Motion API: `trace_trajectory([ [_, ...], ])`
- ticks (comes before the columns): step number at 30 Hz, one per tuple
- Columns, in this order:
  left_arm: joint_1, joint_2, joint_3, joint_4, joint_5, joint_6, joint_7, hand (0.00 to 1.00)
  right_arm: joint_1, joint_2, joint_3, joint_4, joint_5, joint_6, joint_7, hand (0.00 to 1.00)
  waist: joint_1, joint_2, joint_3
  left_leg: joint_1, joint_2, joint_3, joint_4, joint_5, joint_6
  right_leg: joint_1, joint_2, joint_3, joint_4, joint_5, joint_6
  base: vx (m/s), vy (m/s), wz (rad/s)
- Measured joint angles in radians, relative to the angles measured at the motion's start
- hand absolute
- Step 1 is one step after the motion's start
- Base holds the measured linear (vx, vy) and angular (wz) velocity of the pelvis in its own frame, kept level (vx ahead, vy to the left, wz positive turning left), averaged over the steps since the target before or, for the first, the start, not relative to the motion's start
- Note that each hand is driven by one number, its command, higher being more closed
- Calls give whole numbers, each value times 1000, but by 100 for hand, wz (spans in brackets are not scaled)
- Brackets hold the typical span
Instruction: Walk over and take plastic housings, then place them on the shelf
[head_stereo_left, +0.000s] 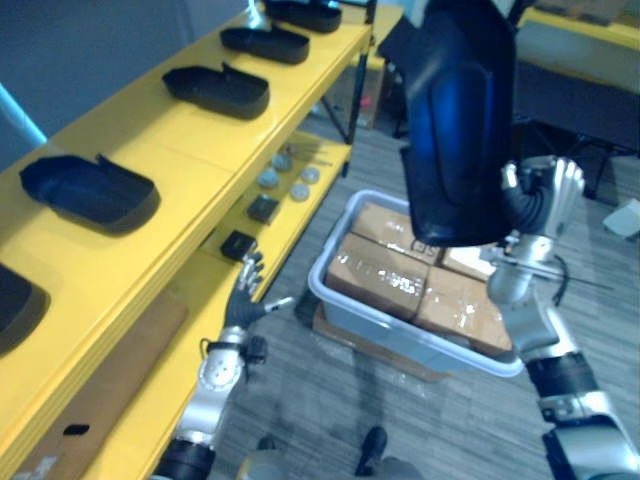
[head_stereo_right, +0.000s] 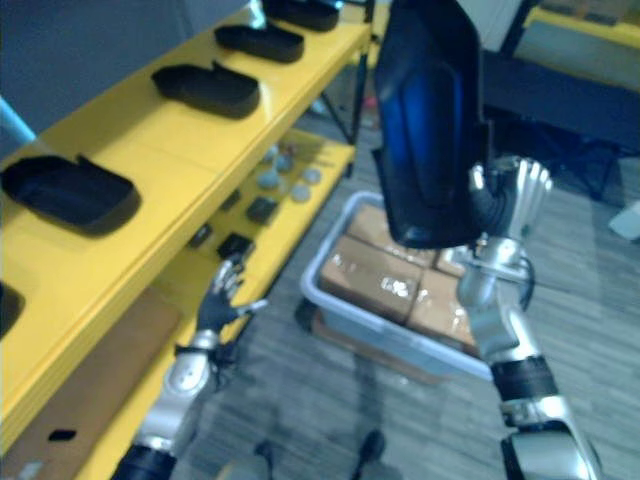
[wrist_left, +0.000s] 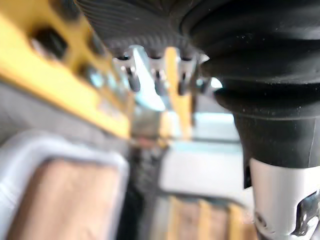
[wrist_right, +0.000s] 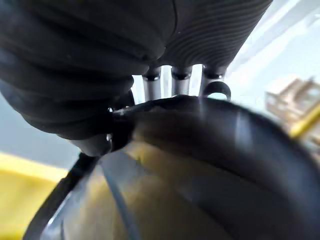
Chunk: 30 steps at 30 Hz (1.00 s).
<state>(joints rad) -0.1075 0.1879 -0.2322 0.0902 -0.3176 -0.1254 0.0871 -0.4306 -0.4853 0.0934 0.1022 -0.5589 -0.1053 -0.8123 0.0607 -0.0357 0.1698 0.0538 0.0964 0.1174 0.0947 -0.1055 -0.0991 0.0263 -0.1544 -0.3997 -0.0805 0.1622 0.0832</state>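
While right robot hand (head_stereo_left: 540, 200) clamps housing (head_stereo_left: 455, 130), left robot hand (head_stereo_left: 241, 303) splayed; bin (head_stereo_left: 380, 325) beside shelf (head_stereo_left: 200, 160).

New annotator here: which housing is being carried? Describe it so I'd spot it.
Look right of the yellow shelf, above the grey bin of boxes. The right hand holds a black housing upright there; the other housings lie flat on the shelf.

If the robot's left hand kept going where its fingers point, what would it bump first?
Probably the small black box on the lower yellow shelf, just past the fingertips of the open left hand, though depth is unclear. The right hand grips a plastic housing.
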Motion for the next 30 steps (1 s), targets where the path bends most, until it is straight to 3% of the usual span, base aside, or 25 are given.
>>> trace_trajectory([
  [3,-43,-10,-18,0,5,29,21,0,0,36,33,-47,-33,-53,-17,100,-13,5,-4,12,-5,11,1,-4,5,0,-2,19,0,10,0,-81,44,-16],
  [9,-74,-30,-15,1,-48,39,52,0,22,91,115,-91,-54,-126,-15,100,-18,6,-23,14,-6,34,17,-9,7,-3,0,36,-9,12,-3,-79,26,-11],
  [14,-75,-60,-15,1,-204,54,31,0,49,130,179,-79,-100,-130,-7,100,-19,13,-43,13,-5,33,18,-9,7,-7,-1,41,-9,12,-4,-23,10,-3],
  [22,-75,-71,-10,-52,-426,83,-93,0,64,143,236,8,-130,-128,-6,100,-12,14,-77,-4,-10,1,19,-8,7,-2,-3,10,-1,15,-1,17,22,12],
  [30,-63,-56,-3,-170,-511,92,-182,0,64,147,275,33,-162,-123,-5,100,3,15,-78,-6,-14,-16,22,-8,8,8,-6,-8,-2,15,-1,-24,31,6],
])
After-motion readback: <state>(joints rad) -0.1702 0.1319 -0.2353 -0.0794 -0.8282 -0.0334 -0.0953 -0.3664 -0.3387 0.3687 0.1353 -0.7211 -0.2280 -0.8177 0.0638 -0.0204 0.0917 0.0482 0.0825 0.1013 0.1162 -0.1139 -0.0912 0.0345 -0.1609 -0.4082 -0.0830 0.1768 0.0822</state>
